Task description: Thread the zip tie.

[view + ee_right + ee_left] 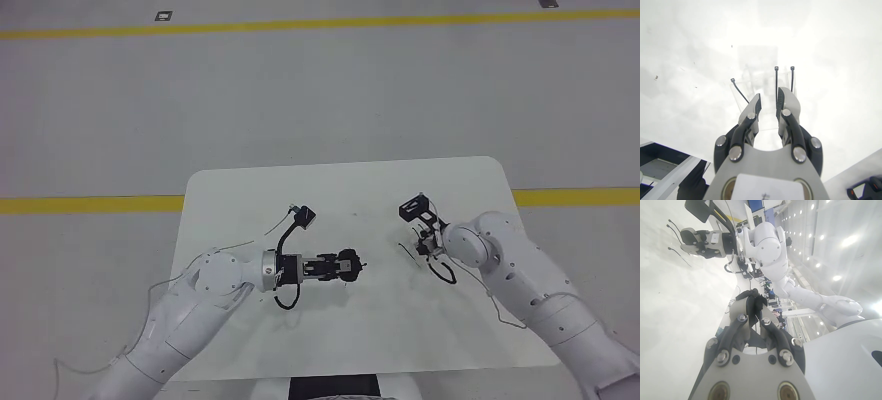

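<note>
The left gripper hung above the table, its fingers closed on what looked like a thin black zip tie running back between them. The right gripper hovered with its fingers open and nothing between them. It was over three spare ties in a clear holder, one tie just beside a finger. I took this for the fetching step. Next, those fingers would need to settle around one strap and close without catching its neighbours.
</note>
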